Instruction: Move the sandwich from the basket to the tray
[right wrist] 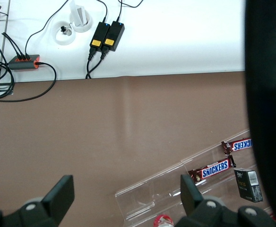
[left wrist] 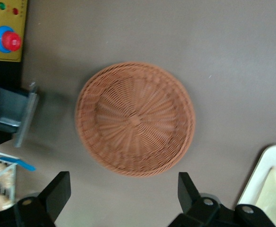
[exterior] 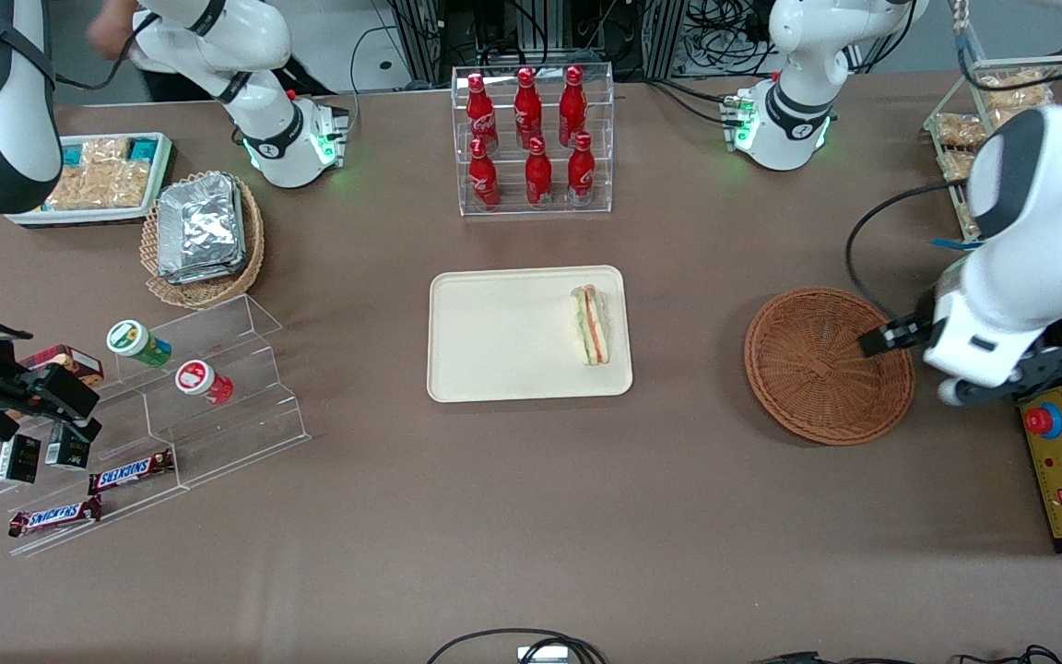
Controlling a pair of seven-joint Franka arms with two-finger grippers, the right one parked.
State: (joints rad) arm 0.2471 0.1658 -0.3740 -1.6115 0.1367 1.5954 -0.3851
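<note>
Left arm bent low at the working arm's end of the table, gripper (left wrist: 124, 194) fingers spread wide, holding nothing

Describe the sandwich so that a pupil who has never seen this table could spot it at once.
Find the cream tray at the table's middle, nearer the camera than the rack of red bottles. The sandwich lies on it, at the edge facing the empty brown basket, over which the open gripper hovers. It alone shows layered filling.

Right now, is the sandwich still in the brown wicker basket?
No, the basket is empty under the open pincer, and the sandwich lies on the tray.
</note>
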